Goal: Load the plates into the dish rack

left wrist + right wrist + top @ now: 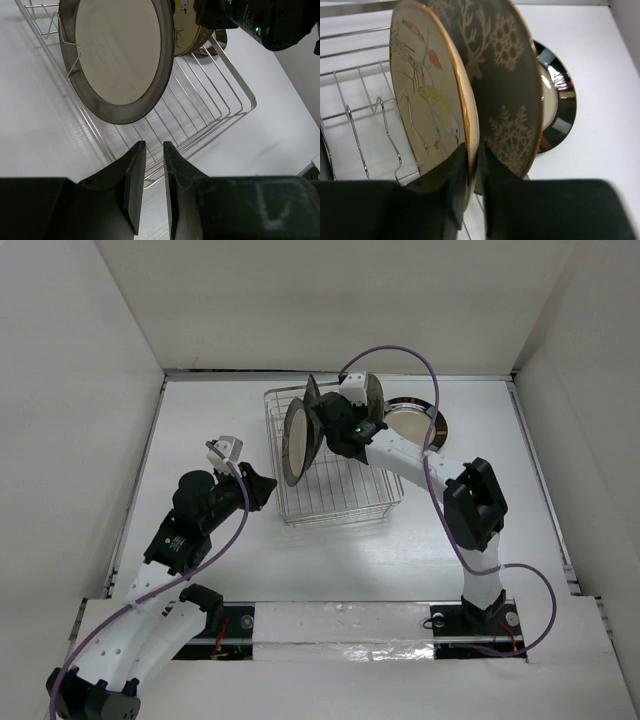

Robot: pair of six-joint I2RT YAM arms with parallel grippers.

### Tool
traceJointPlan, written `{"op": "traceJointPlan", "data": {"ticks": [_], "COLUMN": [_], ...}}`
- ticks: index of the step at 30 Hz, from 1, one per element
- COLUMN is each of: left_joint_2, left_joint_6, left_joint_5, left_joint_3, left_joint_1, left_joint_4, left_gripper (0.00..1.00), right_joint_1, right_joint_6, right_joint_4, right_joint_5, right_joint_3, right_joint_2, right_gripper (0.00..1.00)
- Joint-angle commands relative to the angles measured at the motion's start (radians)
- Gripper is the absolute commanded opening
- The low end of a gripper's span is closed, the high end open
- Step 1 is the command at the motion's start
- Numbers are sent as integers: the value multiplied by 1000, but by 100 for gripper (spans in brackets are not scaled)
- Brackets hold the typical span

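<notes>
plates are partly loaded, and the step in hand looks like seating one more in the dish rack [345, 495], which sits mid-table just beyond both arm bases. nearest, on the left, the left gripper [154, 150] hovers off the rack's near left corner. its fingers are almost together with only a thin gap, and nothing is held. just past it the dark-rimmed cream plate [298, 443] stands on edge in the rack's left side, leaning on a prong.

farther in, the right gripper [472, 160] is clamped on the lower rim of the cream floral plate [427, 100], holding it upright over the prongs [380, 115]. i cannot tell whether its edge has reached the base wires. close behind it stands a dark snowflake plate [510, 100], nearly face to face with the held one. a cream plate [412, 422] with a dark patterned rim lies flat on the table [200, 420] at the rack's far right, not yet loaded.

to do this well, i would lower the floral plate straight down between two prongs and keep it vertical (a tilt would knock its dark neighbour). the fingers should open only once the rim rests on the wires. the left arm is best kept away from the rack.
</notes>
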Motion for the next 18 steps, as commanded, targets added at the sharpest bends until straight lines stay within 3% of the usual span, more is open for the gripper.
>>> {"op": "traceJointPlan", "data": {"ticks": [1,4,9,15,18], "left_joint_2": [-6,3,1,8,18], "left_joint_6": [8,8,8,8,8], "left_joint_5": [8,4,-2,-2,7], "left_joint_3": [28,30,31,30,30], "left_joint_1": [-6,-6,-6,-6,-6], "left_joint_4": [40,36,38,40,38], "left_gripper": [18,18,18,18,18], "right_joint_1": [29,29,29,38,26], "right_joint_6": [43,43,10,-113,-150], "right_joint_4": [32,26,73,213,329], "right_joint_5": [-19,-10,-16,-105,-140], "right_joint_3": [-19,-22,-29,-60,-179], "right_joint_2": [-23,-35,-91,-294,-446], "right_gripper": [27,34,35,41,37]}}
